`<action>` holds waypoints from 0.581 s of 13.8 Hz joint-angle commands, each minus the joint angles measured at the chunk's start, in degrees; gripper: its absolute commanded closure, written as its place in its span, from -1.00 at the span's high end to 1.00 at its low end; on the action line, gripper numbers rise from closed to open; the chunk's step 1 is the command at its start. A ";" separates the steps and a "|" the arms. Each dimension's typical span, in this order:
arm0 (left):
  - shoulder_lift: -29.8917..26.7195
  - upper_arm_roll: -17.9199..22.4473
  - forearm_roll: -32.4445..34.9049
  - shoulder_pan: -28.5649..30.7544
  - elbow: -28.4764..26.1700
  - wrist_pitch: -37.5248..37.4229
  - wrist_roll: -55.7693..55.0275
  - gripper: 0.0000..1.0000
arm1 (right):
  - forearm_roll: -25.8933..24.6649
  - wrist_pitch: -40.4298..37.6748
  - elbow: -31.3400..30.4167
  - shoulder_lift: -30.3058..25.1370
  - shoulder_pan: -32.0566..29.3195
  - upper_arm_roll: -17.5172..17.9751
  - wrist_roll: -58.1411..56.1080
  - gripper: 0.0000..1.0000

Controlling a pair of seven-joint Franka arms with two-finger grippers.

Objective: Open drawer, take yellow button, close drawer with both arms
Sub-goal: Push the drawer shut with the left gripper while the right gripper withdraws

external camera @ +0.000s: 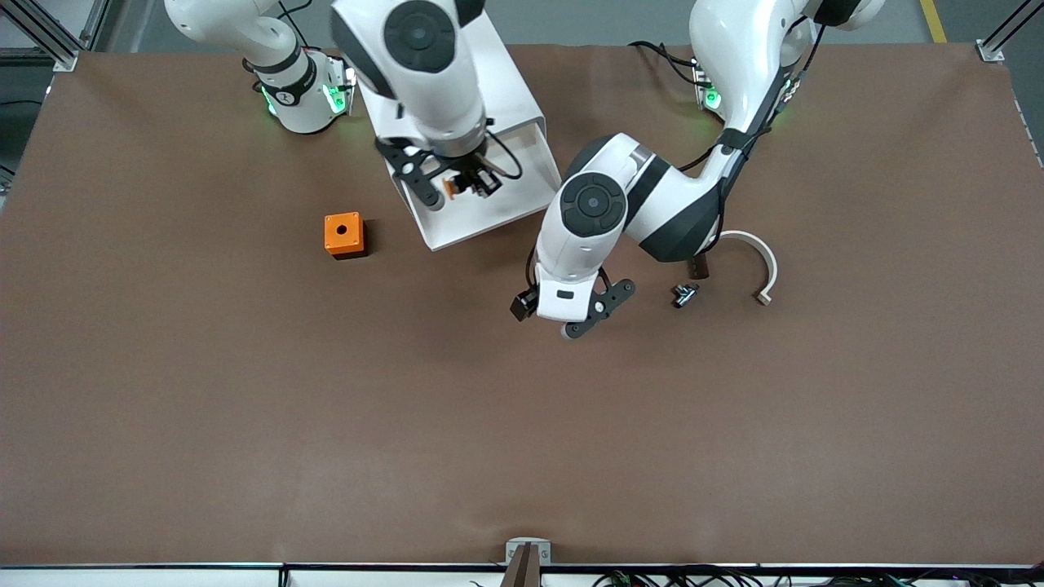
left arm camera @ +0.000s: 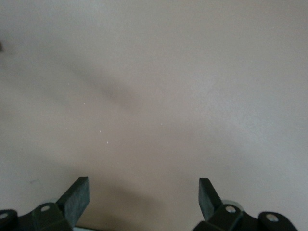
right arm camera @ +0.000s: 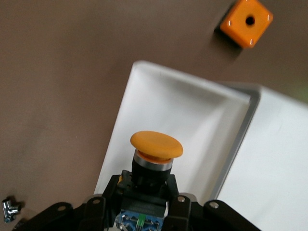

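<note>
Looking down from the front view, the right pincer (external camera: pixel 466 184) hangs over the open white drawer (external camera: pixel 522 204), clamped on the button (external camera: pixel 450 188), whose orange cap shows as a small spot between the dark fingers. The drawer is pulled out of a white cabinet (external camera: pixel 506 81) that stands near the right arm's base. An orange box (external camera: pixel 344 234) with a black hole in its top sits on the brown counter (external camera: pixel 245 408), beside the drawer toward the right arm's end. The left pincer (external camera: pixel 563 314) waits over bare counter, nearer to the front camera than the drawer. Toward the left arm's end lie a small metal part (external camera: pixel 684 294) and a curved white strip (external camera: pixel 760 265). No writing can be read on any of these.

From the left wrist view, the left pincer's fingers (left arm camera: pixel 77 198) stand wide apart with nothing between them, over plain counter (left arm camera: pixel 154 86).

From the right wrist view, the button (right arm camera: pixel 155 154) is gripped by its dark body in the right pincer (right arm camera: pixel 147 192), the round orange cap standing clear of the fingers above the drawer's white inside (right arm camera: pixel 192 115). The orange box (right arm camera: pixel 247 22) and the metal part (right arm camera: pixel 9 208) rest on the counter (right arm camera: pixel 57 72). No label or brand is legible here either.
</note>
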 commanded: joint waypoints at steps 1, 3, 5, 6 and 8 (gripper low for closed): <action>-1.33 -0.10 2.57 -1.51 -1.82 0.55 0.95 1.00 | 1.23 -3.42 0.84 -1.11 -11.35 0.47 -18.27 -0.98; -2.03 -0.28 2.58 -2.47 -2.26 0.03 0.95 1.00 | 0.88 -3.61 -0.12 -1.20 -19.36 0.38 -32.86 -0.98; -2.21 -0.28 2.58 -4.14 -2.26 -0.59 0.51 1.00 | 0.18 -2.82 -1.62 -0.85 -27.36 0.38 -46.23 -0.98; -2.21 -0.28 2.58 -5.37 -2.26 -1.20 0.51 1.00 | -1.30 -1.60 -2.49 -0.59 -30.53 0.38 -52.03 -0.98; -2.29 -0.28 2.58 -7.57 -2.26 -3.21 -0.01 1.00 | -3.33 4.27 -6.61 -0.24 -36.51 0.38 -64.25 -0.98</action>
